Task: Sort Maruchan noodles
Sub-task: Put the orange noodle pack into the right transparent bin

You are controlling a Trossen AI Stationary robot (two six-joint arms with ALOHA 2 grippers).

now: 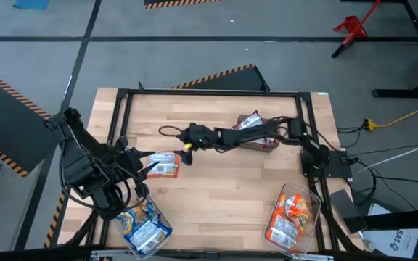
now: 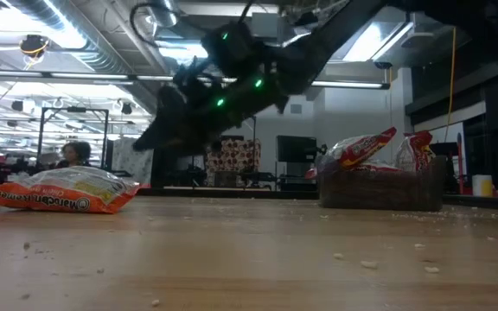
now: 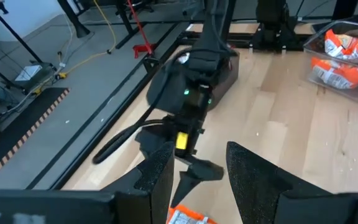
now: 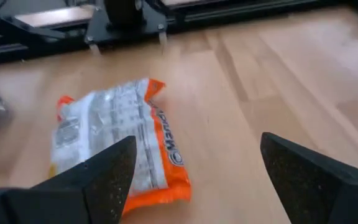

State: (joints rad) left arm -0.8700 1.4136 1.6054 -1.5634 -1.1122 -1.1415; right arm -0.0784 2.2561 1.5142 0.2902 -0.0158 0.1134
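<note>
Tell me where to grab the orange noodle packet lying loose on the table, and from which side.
Grip the orange packet by the side edge nearest the right gripper, coming in from that side. It lies puffed up on the table, so that side edge is raised a little for a level approach. The right gripper hovers beside it, jaws open.

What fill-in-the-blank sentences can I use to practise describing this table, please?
1. The loose packet on the table has an ___ edge.
2. The fingers of the right hand are ___.
3. The packets in the clear bin near the left arm are white, yellow and ___.
4. The red packets lie in the brown ___.

Missing words: orange; open; blue; box
</note>
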